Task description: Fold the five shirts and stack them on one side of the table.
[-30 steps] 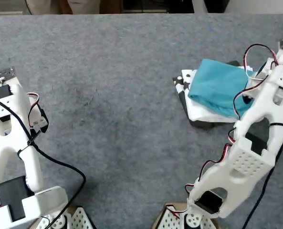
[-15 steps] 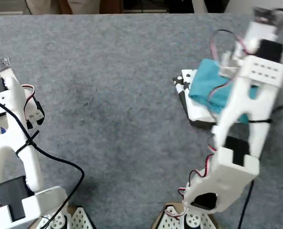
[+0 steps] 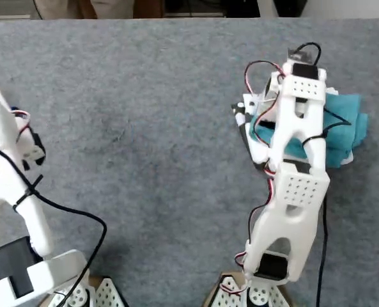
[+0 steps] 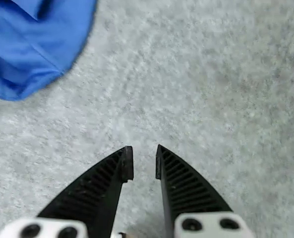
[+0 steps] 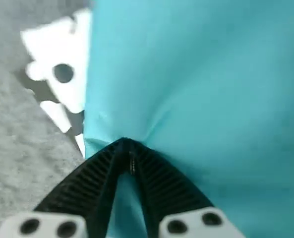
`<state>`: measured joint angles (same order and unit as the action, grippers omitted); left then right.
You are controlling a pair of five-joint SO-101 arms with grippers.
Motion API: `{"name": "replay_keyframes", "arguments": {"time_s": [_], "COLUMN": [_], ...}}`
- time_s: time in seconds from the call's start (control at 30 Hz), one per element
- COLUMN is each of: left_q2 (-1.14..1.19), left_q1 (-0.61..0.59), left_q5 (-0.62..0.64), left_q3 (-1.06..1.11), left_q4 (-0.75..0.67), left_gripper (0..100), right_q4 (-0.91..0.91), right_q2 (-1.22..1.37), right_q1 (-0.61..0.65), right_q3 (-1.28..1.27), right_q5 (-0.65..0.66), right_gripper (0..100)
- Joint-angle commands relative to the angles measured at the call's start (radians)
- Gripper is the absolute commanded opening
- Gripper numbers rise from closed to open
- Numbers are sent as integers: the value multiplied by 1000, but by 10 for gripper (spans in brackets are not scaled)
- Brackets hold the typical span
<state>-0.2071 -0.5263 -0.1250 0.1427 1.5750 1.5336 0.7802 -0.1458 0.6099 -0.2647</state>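
Note:
A folded teal shirt (image 3: 344, 125) lies on top of a stack at the right of the table, over a white shirt with black dots (image 3: 254, 104) and a dark one (image 3: 245, 130). My right arm (image 3: 296, 121) leans over this stack. In the right wrist view my right gripper (image 5: 129, 150) is shut on a pinch of the teal shirt (image 5: 206, 84), close to its edge beside the white shirt (image 5: 57, 52). My left gripper (image 4: 144, 163) hangs over bare carpet, slightly open and holding nothing. A crumpled blue shirt (image 4: 30, 39) lies a little way beyond it.
Grey carpet (image 3: 144, 115) covers the table. My left arm (image 3: 7, 160) stands at the left edge with its black cable (image 3: 80, 217) looping toward the bases at the near edge.
My right arm has swung from the right edge in over the stack and closed on the teal shirt. My left arm has shifted slightly left.

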Motion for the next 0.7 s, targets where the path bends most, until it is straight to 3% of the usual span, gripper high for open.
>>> {"name": "replay_keyframes", "arguments": {"time_s": [0.0, 0.1, 0.23, 0.4, 0.53, 0.67], "left_q2": [-13, -10, 30, 193, 424, 694], "left_q1": [-58, -126, -288, -511, -568, -571], "left_q5": [-41, -51, -41, -74, -101, -77], "left_q3": [-97, -187, -315, -443, -591, -842], "left_q4": [2, 38, 95, -55, -146, -144], "left_gripper": [93, 103, 216, 229, 242, 243], "right_q4": [25, 97, 233, 253, 252, 253], "right_q2": [22, -1, -41, -107, -156, -199], "right_q1": [19, 16, 16, -1, 13, 53], "right_q3": [35, 150, 387, 636, 722, 722], "right_q5": [-12, -8, -8, -8, -15, -15], "right_gripper": [2, 2, 4, 5, 3, 3]}}
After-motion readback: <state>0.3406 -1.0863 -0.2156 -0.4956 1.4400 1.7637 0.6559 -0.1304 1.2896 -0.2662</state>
